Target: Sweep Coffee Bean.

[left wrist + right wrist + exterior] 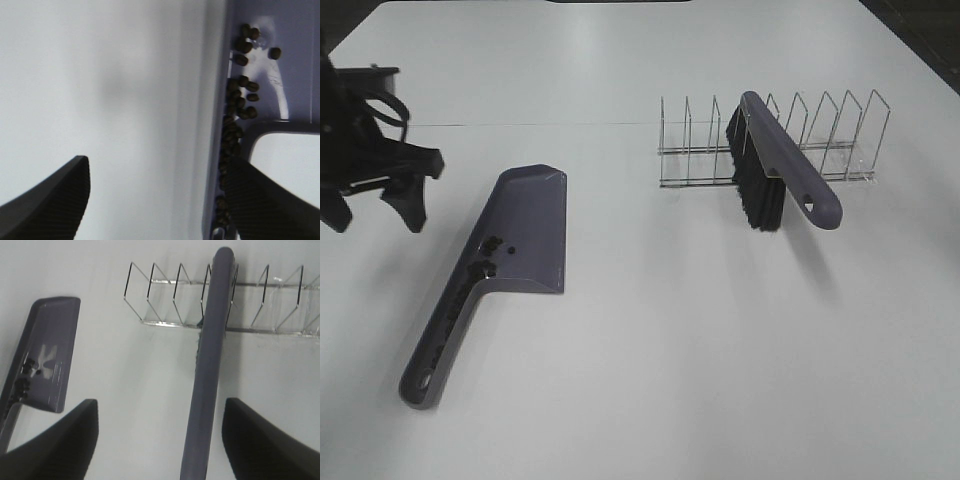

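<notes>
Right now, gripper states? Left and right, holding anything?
Left gripper: open, empty, beside the dustpan that holds the coffee beans.
Right gripper: open, holding nothing; its fingers are well above the brush handle, not touching it.

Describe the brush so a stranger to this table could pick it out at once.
On the white table, look to the far right for the wire rack. The brush stands propped in one of its slots, handle sticking out towards the front. Unlike the flat purple dustpan lying to the left, it has black bristles hanging beneath its purple back.
</notes>
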Robot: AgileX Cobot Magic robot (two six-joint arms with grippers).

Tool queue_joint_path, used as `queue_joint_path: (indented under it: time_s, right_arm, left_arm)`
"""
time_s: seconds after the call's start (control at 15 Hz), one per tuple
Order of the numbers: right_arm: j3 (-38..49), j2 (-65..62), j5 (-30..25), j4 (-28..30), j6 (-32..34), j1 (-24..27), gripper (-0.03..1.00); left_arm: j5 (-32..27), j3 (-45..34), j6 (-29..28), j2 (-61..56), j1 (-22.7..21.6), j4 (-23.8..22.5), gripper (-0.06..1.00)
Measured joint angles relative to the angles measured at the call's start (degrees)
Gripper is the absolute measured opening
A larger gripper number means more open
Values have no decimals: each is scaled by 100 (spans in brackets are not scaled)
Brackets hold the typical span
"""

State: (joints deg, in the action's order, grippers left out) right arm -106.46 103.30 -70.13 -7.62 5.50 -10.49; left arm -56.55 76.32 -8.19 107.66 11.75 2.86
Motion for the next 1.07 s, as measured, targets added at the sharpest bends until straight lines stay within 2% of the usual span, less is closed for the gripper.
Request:
queue_joint_path:
  time_s: [0.07,0.13,0.33,0.53,0.67,0.93,1.07]
  right_arm:
    - [854,-642,0,0,0,0,64]
    - [1266,-997,0,0,0,0,64]
    - [2722,-2384,0,0,-29,0,64]
    - [4102,-3856,0,74,-160,0,64]
    - [4899,-5025,-6,332,-160,0,64]
    - [5718,-6950,-17,659,-166,0,64]
    - [6010,-8039,-17,865,-166,0,64]
  left_arm:
    - [-229,-6,258,-487,-464,6,67]
    - [-321,-109,401,-831,-693,74,67]
    - [-418,-831,693,-2097,-1123,229,66]
    - [-550,-1742,917,-3713,-1157,258,65]
    - [-590,-2183,940,-4572,-1157,264,65]
    - [-1203,-2979,940,-6629,-1157,264,65]
    - [-1324,-3317,928,-7735,-1157,46,65]
